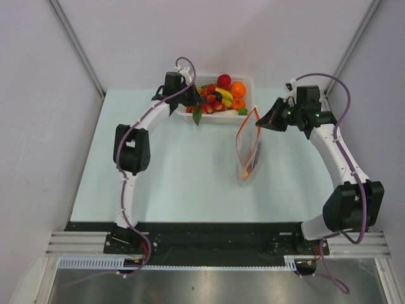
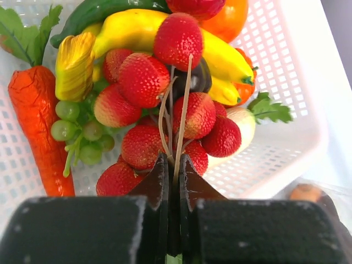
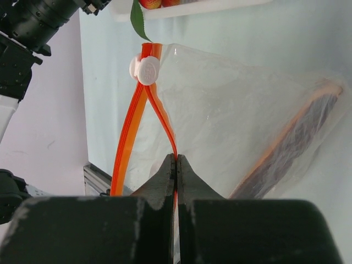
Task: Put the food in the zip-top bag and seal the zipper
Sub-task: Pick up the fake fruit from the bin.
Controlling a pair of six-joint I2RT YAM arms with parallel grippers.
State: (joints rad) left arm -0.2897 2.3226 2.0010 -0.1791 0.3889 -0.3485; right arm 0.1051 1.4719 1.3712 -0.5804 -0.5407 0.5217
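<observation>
The food [image 1: 218, 95] lies heaped in a white mesh basket [image 1: 247, 81] at the table's far side. In the left wrist view my left gripper [image 2: 173, 159] is shut on the thin tan stems of a bunch of red strawberries [image 2: 143, 80] in the basket. My right gripper [image 3: 176, 159] is shut on one side of the orange zipper [image 3: 126, 143] and holds the clear zip-top bag [image 3: 236, 121] up off the table, mouth parted. A white slider [image 3: 147, 70] sits at the zipper's far end. A long tan bread-like item with a dark brown top lies inside the bag [image 1: 249, 149].
Around the strawberries lie an orange carrot [image 2: 36, 126], green grapes [image 2: 77, 126], a yellow banana [image 2: 137, 27] and a tomato-like orange fruit [image 2: 225, 19]. The basket wall [image 2: 275, 110] rises on the right. Pale walls close in the table on three sides.
</observation>
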